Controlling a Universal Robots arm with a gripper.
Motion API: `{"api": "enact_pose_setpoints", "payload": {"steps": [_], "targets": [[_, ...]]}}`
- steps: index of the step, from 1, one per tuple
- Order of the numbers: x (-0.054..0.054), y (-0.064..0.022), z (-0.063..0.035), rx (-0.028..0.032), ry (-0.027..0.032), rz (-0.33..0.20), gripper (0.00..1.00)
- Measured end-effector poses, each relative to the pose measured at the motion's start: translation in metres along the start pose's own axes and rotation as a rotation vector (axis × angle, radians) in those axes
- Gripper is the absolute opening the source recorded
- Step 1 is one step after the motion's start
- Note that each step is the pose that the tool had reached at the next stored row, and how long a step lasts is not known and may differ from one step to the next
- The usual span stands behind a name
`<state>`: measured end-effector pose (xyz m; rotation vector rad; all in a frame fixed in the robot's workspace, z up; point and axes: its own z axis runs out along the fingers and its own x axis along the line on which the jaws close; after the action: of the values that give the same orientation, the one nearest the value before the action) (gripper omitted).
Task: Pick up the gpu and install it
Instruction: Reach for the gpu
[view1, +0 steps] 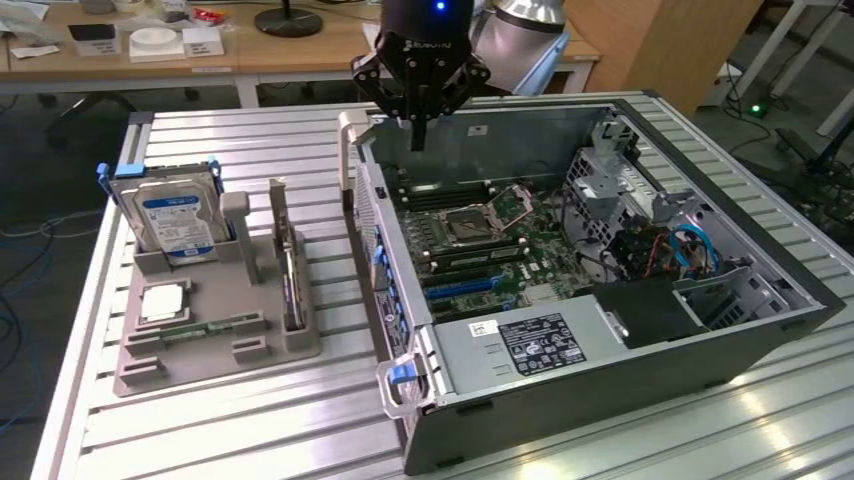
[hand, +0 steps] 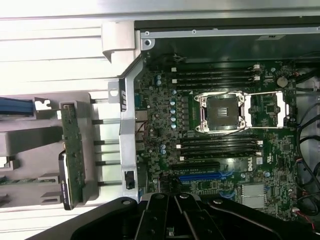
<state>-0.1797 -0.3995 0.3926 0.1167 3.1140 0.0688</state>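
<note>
While the gripper (view1: 416, 142) hangs empty above the rear wall of the open case, the gpu (view1: 287, 268) stands untouched in its holder, so you are judged to be at the reach toward the card.

Going from the exterior view's left: a hard drive (view1: 175, 215) with a blue and white label stands upright at the far end of a gray holder (view1: 200, 355) on a slatted metal table (view1: 240, 140). A square processor chip (view1: 163, 301) lies flat in front of it. Just to the right, the gpu stands on its long edge in a slot of the same holder, between the drive and the computer case (view1: 747, 335). Right of that is the gripper with its two fingers pressed together on nothing, well apart from the card. Below it lies the motherboard (view1: 483, 240) with a blue expansion slot (hand: 200, 176).

To do this step well, you would probably spread the fingers before descending, centre them over the card's top edge, and set them across its thin dimension. Grip the plain edge, not the components. Watch the holder's upright post beside the card and the case wall close by.

The gpu is a thin flat rectangle, about as long as the drive. From the wrist it shows edge-on: a green circuit board on one face and a dark body on the other.
</note>
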Motion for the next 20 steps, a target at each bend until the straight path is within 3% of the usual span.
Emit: {"api": "enact_pose_setpoints", "payload": {"steps": [20], "targets": [[0.032,-0.0037,-0.0007,-0.0001,-0.0001,0.000,0.11]]}}
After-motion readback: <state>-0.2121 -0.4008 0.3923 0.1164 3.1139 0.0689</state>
